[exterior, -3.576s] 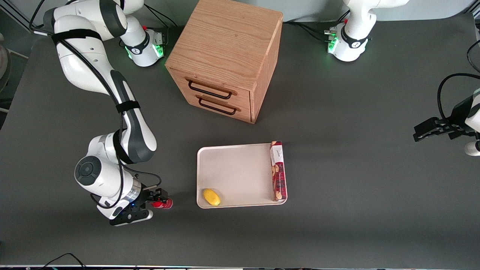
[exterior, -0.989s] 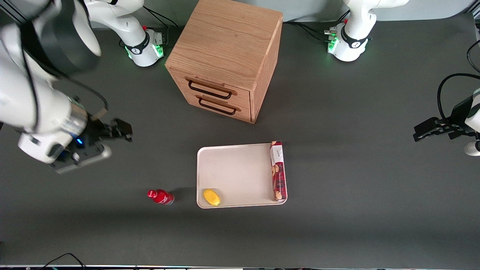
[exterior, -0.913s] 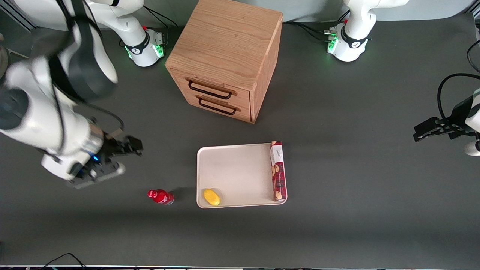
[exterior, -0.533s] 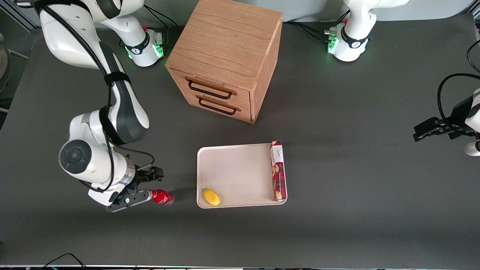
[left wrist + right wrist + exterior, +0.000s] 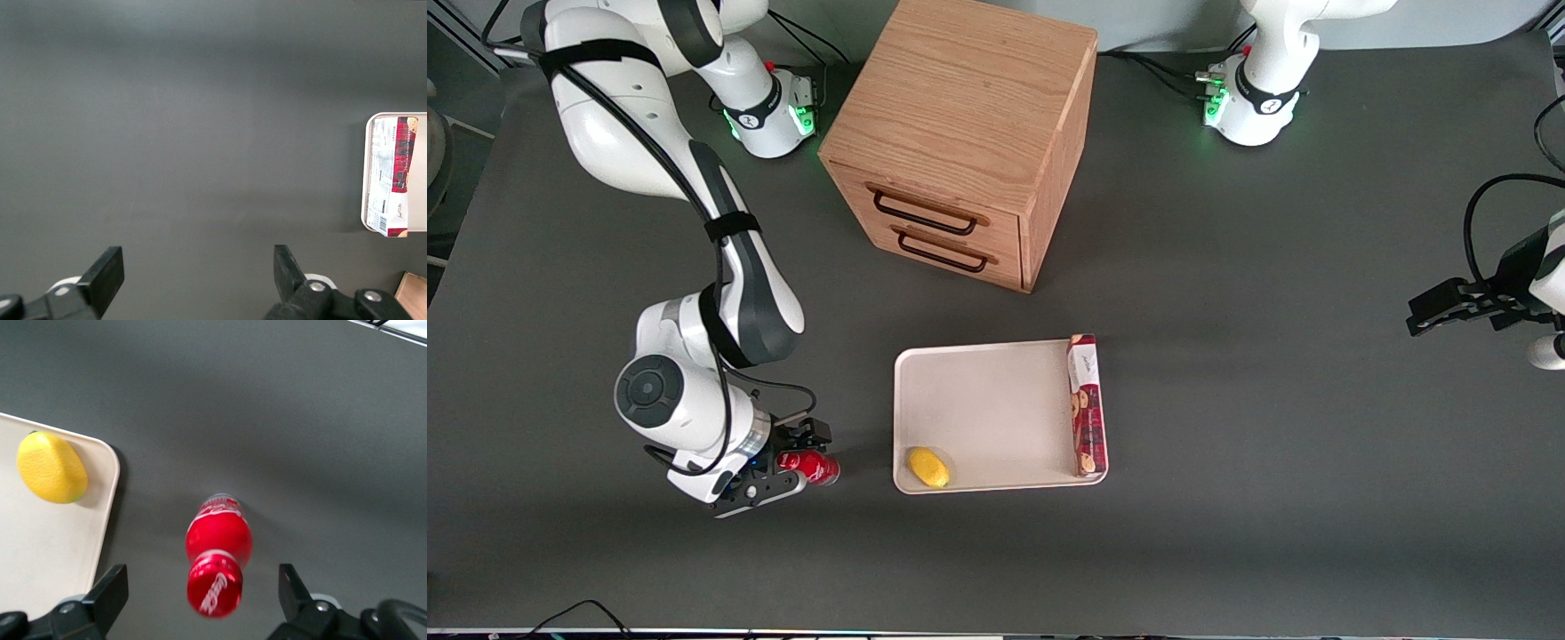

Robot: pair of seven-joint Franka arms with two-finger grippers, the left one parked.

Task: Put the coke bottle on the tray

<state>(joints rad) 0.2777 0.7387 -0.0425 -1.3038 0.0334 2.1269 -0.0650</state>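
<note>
Pincer (image 5: 793, 462) spread wide astride coke bottle (image 5: 811, 467), cap part-hidden; tray (image 5: 996, 413) nearby.

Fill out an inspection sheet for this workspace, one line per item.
Surface: dark grey matte table, no spills seen.
Job's things: small red coke bottle stands on the table beside the flat off-white rectangular tray, not on it.
Clutter: yellow lemon and long red biscuit box lie on the tray; a wooden two-drawer cabinet stands farther from the front camera, drawers closed.
Grippers: the right arm's gripper is open, fingers either side of the bottle's cap, not clamped.
Cables: black cables run along the working arm and near the arm bases.
Surroundings: pale wall behind the table, floor and equipment at the left edge.
</note>
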